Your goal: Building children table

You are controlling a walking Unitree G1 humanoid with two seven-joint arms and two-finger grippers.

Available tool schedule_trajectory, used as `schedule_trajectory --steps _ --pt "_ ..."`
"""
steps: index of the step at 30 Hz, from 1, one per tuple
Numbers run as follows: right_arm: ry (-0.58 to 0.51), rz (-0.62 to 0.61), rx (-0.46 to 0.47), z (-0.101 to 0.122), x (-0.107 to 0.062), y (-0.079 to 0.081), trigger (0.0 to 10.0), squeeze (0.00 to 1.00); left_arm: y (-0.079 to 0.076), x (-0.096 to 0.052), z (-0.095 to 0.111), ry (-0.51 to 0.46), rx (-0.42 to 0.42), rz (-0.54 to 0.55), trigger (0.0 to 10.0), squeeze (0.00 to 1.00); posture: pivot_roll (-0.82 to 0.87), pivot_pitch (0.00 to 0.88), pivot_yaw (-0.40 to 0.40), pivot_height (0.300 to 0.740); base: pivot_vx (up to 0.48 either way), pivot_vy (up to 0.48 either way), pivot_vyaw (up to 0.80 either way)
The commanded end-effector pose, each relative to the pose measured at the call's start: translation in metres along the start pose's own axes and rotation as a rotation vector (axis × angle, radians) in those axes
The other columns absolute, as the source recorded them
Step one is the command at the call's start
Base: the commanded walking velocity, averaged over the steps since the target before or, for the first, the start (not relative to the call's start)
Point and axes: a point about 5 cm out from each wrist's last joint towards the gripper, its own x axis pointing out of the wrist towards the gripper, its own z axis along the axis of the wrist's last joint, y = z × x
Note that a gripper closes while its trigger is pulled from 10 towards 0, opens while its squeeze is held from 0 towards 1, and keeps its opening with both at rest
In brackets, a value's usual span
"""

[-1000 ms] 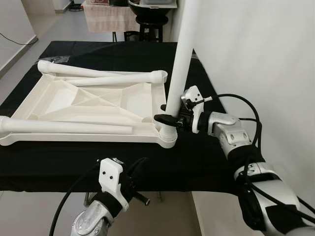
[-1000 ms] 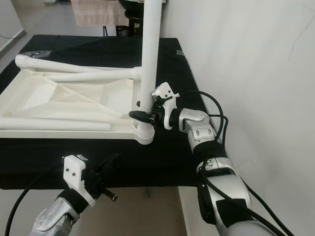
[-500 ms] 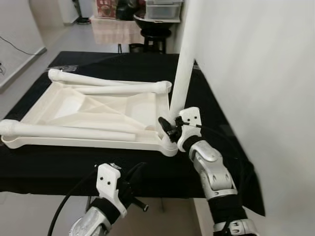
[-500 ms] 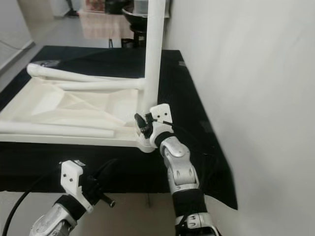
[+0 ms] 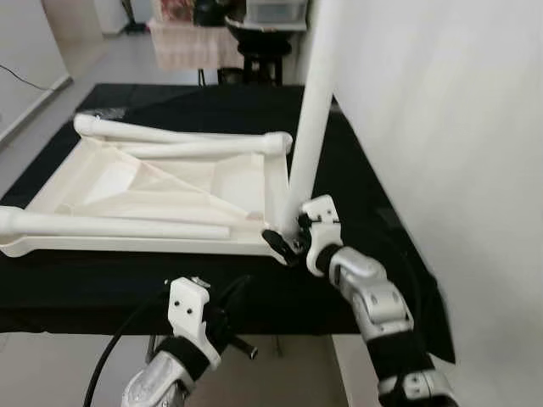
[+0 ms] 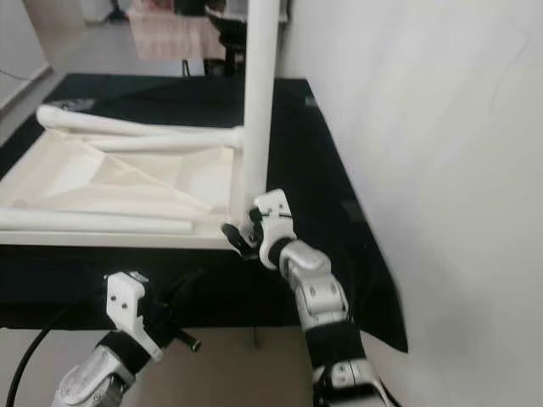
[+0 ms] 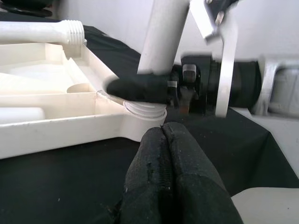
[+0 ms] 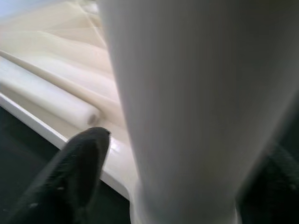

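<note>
Eye views: one white tabletop (image 5: 153, 182) upside down on a black cloth (image 5: 102, 284), three loose legs (image 5: 178, 140), right gripper (image 5: 284, 242) open around one upright leg (image 5: 310, 110) at its near corner; left wrist view: left gripper (image 7: 170, 154) pressed together.

The upturned table top (image 5: 170, 182) and the upright leg (image 5: 307, 127) are moulded in smooth cream plastic with a slight sheen. A matt black cloth (image 5: 102, 280) is spread beneath them. The right gripper (image 5: 284, 244) has matt black fingers (image 8: 74, 172) on a white plastic mount, and the arm is cased in silvery metal.
</note>
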Motion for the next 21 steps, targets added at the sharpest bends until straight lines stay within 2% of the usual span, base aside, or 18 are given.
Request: schedule_trajectory --steps 1,2,3,4,5,10,16,17,21 --pt "-0.054 0.137 -0.038 0.013 0.003 0.002 10.0 1.00 -0.001 0.000 -0.004 0.017 -0.005 0.002 10.0 0.00 0.08 0.050 -0.080 0.740 0.000 0.000 0.00" --pt "-0.075 0.242 -0.065 0.021 0.003 -0.002 10.0 0.98 -0.001 0.000 -0.004 0.017 -0.005 0.002 10.0 0.00 0.08 0.048 -0.082 0.740 0.000 0.000 0.00" --pt "-0.076 0.318 -0.091 0.025 0.002 -0.005 10.0 0.13 -0.001 0.000 -0.004 0.017 -0.006 0.003 10.0 0.00 0.08 0.048 -0.082 0.740 0.000 0.000 0.00" --pt "-0.076 0.318 -0.091 0.025 0.002 -0.005 10.0 0.13 -0.001 0.000 -0.004 0.017 -0.006 0.003 10.0 0.00 0.08 0.048 -0.082 0.740 0.000 0.000 0.00" --pt "-0.062 0.363 -0.120 0.027 0.003 -0.010 10.0 0.00 -0.001 0.000 -0.005 0.017 -0.006 0.003 10.0 0.00 0.08 0.045 -0.082 0.740 0.000 0.000 0.00" --pt "-0.033 0.437 -0.131 0.037 0.011 -0.022 10.0 0.00 -0.002 -0.001 -0.006 0.021 -0.008 0.002 10.0 0.00 0.10 0.042 -0.084 0.740 0.000 0.000 0.00" --pt "-0.038 0.481 -0.108 0.042 0.011 -0.024 10.0 0.00 -0.002 -0.001 -0.006 0.022 -0.008 0.002 10.0 0.00 0.11 0.042 -0.086 0.740 0.000 0.000 0.00" --pt "-0.030 0.519 -0.099 0.043 0.010 -0.024 0.0 0.00 -0.003 -0.002 -0.006 0.023 -0.008 0.002 10.0 0.00 0.11 0.043 -0.088 0.740 0.000 0.000 0.00" --pt "-0.016 0.567 -0.089 0.044 0.007 -0.028 0.0 0.00 -0.004 -0.002 -0.006 0.023 -0.010 0.001 10.0 0.00 0.11 0.044 -0.088 0.740 0.000 0.000 0.00"
